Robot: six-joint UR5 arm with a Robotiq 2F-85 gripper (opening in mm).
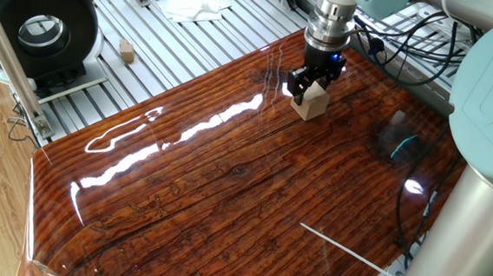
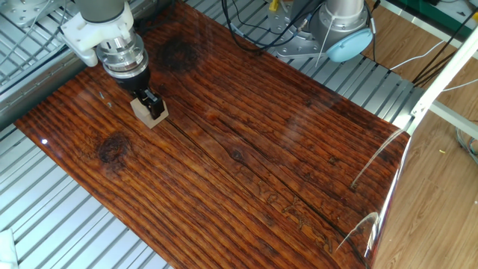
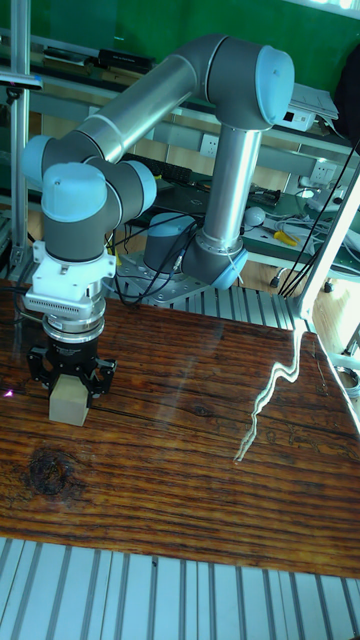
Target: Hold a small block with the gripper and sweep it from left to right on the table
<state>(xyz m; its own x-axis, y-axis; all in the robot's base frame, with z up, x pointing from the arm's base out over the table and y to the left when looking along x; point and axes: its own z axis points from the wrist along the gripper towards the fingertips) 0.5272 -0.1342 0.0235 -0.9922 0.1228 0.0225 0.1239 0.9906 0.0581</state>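
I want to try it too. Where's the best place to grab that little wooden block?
Grab the block from above, pinching two opposite flat side faces. It sits flat on the table. The gripper does that here, its fingers straddling the block.

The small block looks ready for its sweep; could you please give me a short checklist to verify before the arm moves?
1. Gripper shut on the small block: ok, a finger on either side in the tall fixed view.
2. Block resting on the table: ok.
3. Board ahead free of objects: ok.
4. Tiny brown block away from the path: ok, it lies on the slat frame.
5. Cables not touching the wrist: no, one runs to the metal ring above the gripper.
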